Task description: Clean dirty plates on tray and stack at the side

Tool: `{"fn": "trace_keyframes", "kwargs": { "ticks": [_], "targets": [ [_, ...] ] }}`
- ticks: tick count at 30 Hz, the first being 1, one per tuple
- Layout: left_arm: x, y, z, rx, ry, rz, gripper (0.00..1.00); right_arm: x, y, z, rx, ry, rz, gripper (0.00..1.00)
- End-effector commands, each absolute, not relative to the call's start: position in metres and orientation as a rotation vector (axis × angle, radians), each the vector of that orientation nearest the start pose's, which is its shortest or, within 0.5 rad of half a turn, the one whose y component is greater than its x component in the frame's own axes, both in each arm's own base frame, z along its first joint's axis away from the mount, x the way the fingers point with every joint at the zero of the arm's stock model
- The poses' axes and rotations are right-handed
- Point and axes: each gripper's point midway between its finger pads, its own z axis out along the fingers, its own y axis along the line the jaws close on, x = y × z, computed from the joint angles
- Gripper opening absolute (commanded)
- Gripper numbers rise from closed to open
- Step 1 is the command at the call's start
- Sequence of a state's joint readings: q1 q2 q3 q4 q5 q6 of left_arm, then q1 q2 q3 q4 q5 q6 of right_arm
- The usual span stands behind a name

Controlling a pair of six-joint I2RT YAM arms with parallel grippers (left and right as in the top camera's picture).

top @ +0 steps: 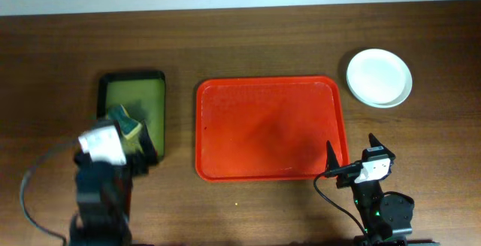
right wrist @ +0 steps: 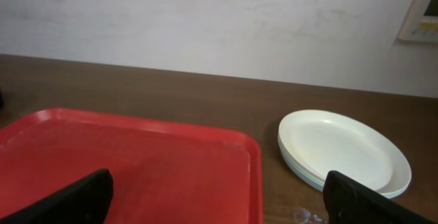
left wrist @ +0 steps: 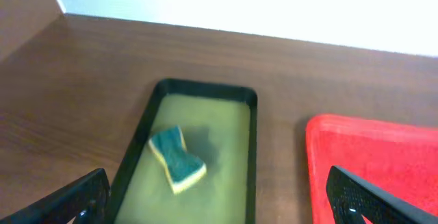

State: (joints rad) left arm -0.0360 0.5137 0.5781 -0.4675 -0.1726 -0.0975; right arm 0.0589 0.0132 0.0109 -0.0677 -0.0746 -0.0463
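The red tray [top: 270, 128] lies at the table's middle with nothing on it; it also shows in the right wrist view [right wrist: 137, 162] and at the right edge of the left wrist view [left wrist: 383, 162]. The plates [top: 379, 77] sit stacked on the table to the tray's far right, white one on top; the stack shows in the right wrist view [right wrist: 342, 148]. My left gripper [left wrist: 219, 200] is open and empty above the olive tray's near end. My right gripper [right wrist: 219, 200] is open and empty over the red tray's near right corner.
A dark olive-green tray [top: 131, 110] stands left of the red tray, with a green and yellow sponge [left wrist: 176, 159] lying in it. A few water drops [right wrist: 308, 215] lie on the wood between the red tray and the plates. A wall runs along the table's far edge.
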Motion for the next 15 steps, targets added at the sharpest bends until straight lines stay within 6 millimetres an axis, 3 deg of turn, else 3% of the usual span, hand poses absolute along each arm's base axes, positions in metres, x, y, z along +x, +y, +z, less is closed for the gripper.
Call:
{"fn": "trace_keyframes", "kwargs": {
  "ticks": [1,6,15],
  "targets": [
    [0.241,0.001,0.197,0.012,1.934,0.046,0.99,0.245,0.028,0.157,-0.145,1.639,0.068,0.99],
    [0.250,-0.008,0.178,0.043,1.835,-0.006,0.99,0.245,0.028,0.157,-0.145,1.639,0.068,0.99],
    [0.252,-0.007,0.194,0.028,1.549,-0.006,0.99,0.245,0.028,0.157,-0.145,1.639,0.068,0.99]
  ]
}}
